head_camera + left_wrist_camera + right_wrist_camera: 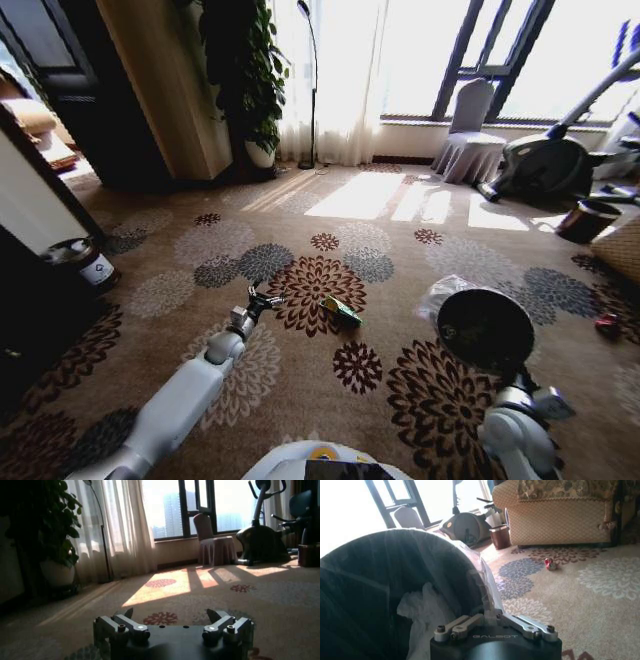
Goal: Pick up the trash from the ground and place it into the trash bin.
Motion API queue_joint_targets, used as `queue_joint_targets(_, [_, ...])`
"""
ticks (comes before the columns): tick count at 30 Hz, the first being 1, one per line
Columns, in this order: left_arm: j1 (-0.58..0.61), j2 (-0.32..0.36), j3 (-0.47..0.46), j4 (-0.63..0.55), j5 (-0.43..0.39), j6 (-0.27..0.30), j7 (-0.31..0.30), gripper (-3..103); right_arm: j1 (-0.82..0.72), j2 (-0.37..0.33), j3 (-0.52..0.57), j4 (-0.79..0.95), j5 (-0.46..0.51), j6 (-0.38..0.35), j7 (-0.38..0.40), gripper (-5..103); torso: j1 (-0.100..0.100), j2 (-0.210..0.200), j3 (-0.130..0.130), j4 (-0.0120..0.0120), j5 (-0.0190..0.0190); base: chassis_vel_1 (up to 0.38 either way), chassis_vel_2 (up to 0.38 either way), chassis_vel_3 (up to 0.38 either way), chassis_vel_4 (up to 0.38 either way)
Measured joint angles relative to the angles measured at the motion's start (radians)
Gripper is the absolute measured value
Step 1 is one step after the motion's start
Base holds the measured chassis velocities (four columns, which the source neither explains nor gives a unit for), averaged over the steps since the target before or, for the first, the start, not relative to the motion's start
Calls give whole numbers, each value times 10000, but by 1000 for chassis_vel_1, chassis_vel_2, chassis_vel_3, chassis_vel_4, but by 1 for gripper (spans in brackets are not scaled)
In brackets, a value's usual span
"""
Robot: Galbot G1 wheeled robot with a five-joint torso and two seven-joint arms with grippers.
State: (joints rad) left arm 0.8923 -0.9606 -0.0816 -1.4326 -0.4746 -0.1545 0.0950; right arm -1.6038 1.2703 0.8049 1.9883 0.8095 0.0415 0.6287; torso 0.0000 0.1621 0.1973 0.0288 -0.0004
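Note:
A green wrapper (342, 312) lies on the patterned carpet, a short way right of my left gripper (264, 298). That gripper hovers low over the floor, and in the left wrist view the left gripper (171, 615) is open with nothing between its fingers. My right gripper (490, 615) is shut on the rim of the trash bin (380, 592), a dark round bin with a thin plastic liner. Held up off the floor, the trash bin (485, 330) is tilted with its mouth toward my head camera. Something white and crumpled (422, 607) shows inside it. A red scrap (606, 323) (550, 564) lies on the carpet at the far right.
A shiny brown pot (587, 220) stands beside an exercise bike (550, 160) at the back right. A covered chair (470, 140) and a potted plant (250, 80) stand by the windows. A patterned sofa (560, 513) is close behind the red scrap. A dark cabinet (40, 300) sits at my left.

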Motion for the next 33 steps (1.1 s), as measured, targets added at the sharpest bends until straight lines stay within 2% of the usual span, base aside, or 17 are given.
queue_joint_targets(4, [-366,252,104,272,-97,-97,485,98,0,0,0,0,0,0,3,0,0,0,0,-3,6,0,0,0,0])
queue_joint_targets(7, [-951,633,652,1084,-83,-310,1664,98,1,0,0,0,0,0,3,0,0,0,0,3,9,0,0,0,0])
queue_joint_targets(8, [-1104,644,828,1350,-59,-429,1943,98,-1,0,0,0,0,0,1,0,0,0,0,3,6,0,0,0,0])
queue_joint_targets(9, [-1104,644,828,1350,-59,-429,1943,98,-1,0,0,0,0,0,1,0,0,0,0,3,6,0,0,0,0])
queue_joint_targets(13, [-1955,242,1683,2763,299,-938,2677,96,0,0,0,0,0,0,2,0,0,0,1,0,3,0,0,0,0])
queue_joint_targets(17, [-2573,-139,2282,3561,613,-1201,2890,96,0,0,0,0,0,0,2,0,0,0,1,-2,3,0,0,0,0])
queue_joint_targets(20, [-3485,-666,3268,4958,1052,-1707,3100,96,0,0,0,-1,0,0,2,0,0,0,1,-3,5,0,0,0,0])
queue_joint_targets(21, [-3485,-666,3268,4958,1052,-1707,3100,96,0,0,0,-1,0,0,2,0,0,0,1,-3,5,0,0,0,0])
queue_joint_targets(25, [-4287,-1338,4323,6187,1238,-1998,3222,96,0,0,0,-1,0,0,3,0,0,0,1,-1,6,0,0,0,0])
queue_joint_targets(33, [-4660,-2078,4996,7014,1561,-2213,3237,96,0,0,0,0,0,0,3,0,0,0,1,0,5,0,0,0,0])
